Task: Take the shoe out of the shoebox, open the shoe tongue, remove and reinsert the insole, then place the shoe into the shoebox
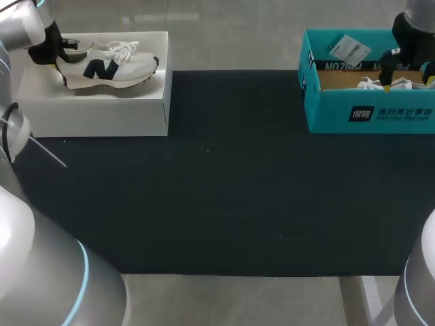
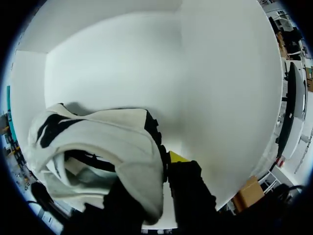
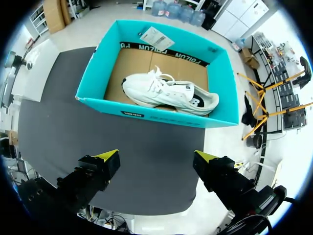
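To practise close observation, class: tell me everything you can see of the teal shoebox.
The teal shoebox is open, apparently cardboard, with a brown floor, a black printed band inside its far wall and a white tag on that rim. It stands partly on the dark mat at the table's far right. A white shoe lies inside. The open right gripper hangs above, not touching it.

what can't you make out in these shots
- Head view: the shoe in the teal box is mostly hidden behind the shoebox wall and the right arm.
- Left wrist view: the shoe in the white box hides its insole under the heel collar.
- Left wrist view: the left hand grip is unclear because the heel covers it.
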`<state>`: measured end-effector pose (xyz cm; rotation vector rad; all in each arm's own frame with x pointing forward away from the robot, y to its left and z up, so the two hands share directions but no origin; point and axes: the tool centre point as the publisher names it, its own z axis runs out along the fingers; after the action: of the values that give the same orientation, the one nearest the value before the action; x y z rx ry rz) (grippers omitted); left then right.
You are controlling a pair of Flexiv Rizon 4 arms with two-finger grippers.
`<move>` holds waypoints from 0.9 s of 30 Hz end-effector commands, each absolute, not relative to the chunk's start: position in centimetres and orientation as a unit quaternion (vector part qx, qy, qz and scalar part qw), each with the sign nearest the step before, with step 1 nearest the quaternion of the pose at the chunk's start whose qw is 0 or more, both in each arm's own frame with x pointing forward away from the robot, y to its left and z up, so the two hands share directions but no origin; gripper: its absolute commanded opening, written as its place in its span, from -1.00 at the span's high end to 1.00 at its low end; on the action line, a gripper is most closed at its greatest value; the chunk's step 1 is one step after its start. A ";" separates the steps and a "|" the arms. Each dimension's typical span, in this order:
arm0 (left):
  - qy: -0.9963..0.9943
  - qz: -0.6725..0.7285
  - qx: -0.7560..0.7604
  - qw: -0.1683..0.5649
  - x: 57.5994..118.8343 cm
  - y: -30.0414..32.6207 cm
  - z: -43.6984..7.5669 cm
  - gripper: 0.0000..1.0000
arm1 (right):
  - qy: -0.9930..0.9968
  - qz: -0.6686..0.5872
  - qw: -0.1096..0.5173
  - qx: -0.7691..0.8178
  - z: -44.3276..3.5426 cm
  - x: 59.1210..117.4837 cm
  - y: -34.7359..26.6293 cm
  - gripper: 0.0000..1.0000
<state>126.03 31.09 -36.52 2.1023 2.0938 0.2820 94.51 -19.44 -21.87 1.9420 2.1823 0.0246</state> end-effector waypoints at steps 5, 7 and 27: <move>0.728 -0.066 0.681 -0.054 124.3 30.2 -29.2 1.00 | 0.742 0.008 0.111 0.661 -21.9 94.4 -19.4 -1.00; 0.732 -0.058 0.677 -0.046 123.7 29.9 -27.6 1.00 | 0.742 0.008 0.111 0.661 -21.9 94.4 -19.4 -1.00; 0.732 0.084 0.673 0.059 114.7 24.6 -16.8 1.00 | 0.742 0.008 0.111 0.661 -21.9 94.4 -19.4 -1.00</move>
<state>119.88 26.03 -20.45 2.1406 2.3236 -0.0345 94.51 -19.44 -21.87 1.9421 2.1821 0.0246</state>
